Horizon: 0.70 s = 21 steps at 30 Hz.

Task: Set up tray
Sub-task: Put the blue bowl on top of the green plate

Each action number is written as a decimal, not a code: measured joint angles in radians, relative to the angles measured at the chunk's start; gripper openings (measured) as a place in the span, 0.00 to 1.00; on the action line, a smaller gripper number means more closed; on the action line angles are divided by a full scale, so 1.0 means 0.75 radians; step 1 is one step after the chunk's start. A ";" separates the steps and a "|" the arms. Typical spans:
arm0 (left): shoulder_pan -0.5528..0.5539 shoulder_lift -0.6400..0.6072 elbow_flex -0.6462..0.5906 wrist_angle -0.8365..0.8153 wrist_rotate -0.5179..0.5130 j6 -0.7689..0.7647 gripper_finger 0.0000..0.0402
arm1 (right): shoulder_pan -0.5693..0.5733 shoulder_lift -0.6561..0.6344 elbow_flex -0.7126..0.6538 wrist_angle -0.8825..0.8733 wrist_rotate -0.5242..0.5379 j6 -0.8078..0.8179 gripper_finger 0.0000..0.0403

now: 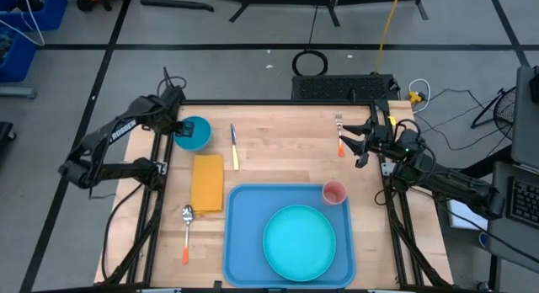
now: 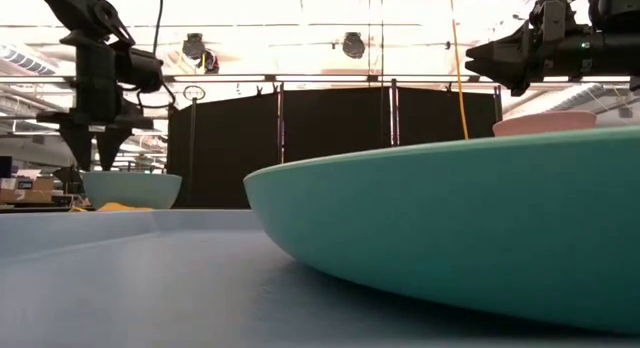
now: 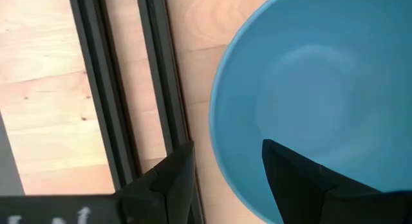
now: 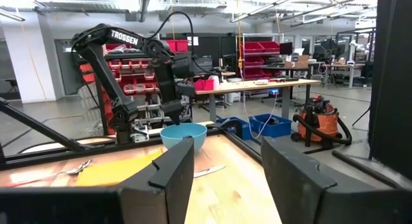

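Observation:
The blue tray (image 1: pixel 244 226) lies flat at the table's near middle and carries the turquoise plate (image 1: pixel 299 241). A pink cup (image 1: pixel 334 192) stands in its far right corner. A blue bowl (image 1: pixel 195 135) sits on the table at the far left. My left gripper (image 3: pixel 225 147) hangs open just over the bowl's left rim (image 3: pixel 222 121), pointing down, one finger above the inside and one above the outside. My right gripper (image 4: pixel 226 147) is open and raised near the far right edge, beside the fork (image 1: pixel 339 135), pointing level toward the left.
A yellow-orange napkin (image 1: pixel 207 182) lies left of the tray, with an orange-handled spoon (image 1: pixel 186 230) nearer the near edge. A knife (image 1: pixel 235 147) lies between bowl and fork. Black frame rails run along the table's left and right sides.

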 joint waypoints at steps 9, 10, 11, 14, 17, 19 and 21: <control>0.000 0.090 -0.001 0.026 0.000 0.016 0.46 | 0.000 0.000 0.000 0.006 -0.015 0.010 0.42; 0.000 0.104 -0.001 0.033 0.000 0.016 0.46 | 0.000 0.000 0.000 0.007 -0.029 0.011 0.42; 0.000 0.118 -0.001 0.037 0.001 0.016 0.46 | 0.000 0.000 0.000 0.007 -0.034 0.011 0.42; 0.000 0.158 -0.001 0.059 0.002 0.020 0.46 | 0.001 0.000 0.000 0.007 -0.035 0.012 0.42; 0.000 0.193 -0.001 0.079 0.002 0.023 0.46 | 0.001 0.000 0.000 0.007 -0.035 0.012 0.42; 0.000 0.209 -0.001 0.082 0.001 0.046 0.46 | 0.001 0.000 0.000 0.007 -0.034 0.011 0.42; 0.000 0.209 -0.002 0.089 0.004 0.086 0.44 | 0.001 0.000 0.000 0.007 -0.034 0.011 0.42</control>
